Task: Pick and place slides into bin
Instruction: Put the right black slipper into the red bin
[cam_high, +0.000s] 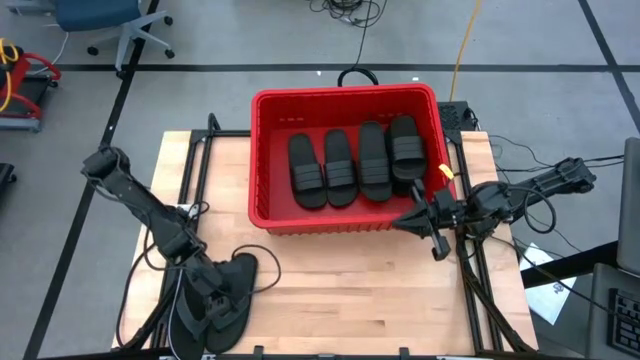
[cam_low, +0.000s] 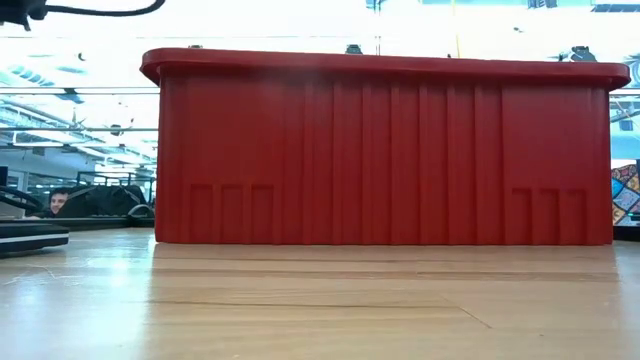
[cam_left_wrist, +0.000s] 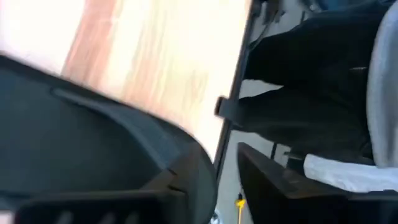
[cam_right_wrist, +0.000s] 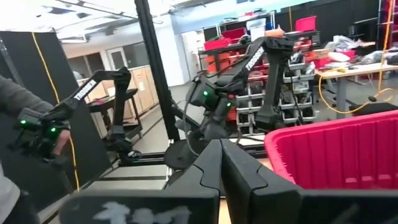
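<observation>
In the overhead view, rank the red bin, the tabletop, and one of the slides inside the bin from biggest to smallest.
1. Tabletop: largest, extending past the bin on three sides.
2. Bin: covers more than half of the tabletop's width.
3. Slide: smallest; four lie side by side in the bin, all looking about alike.
</observation>
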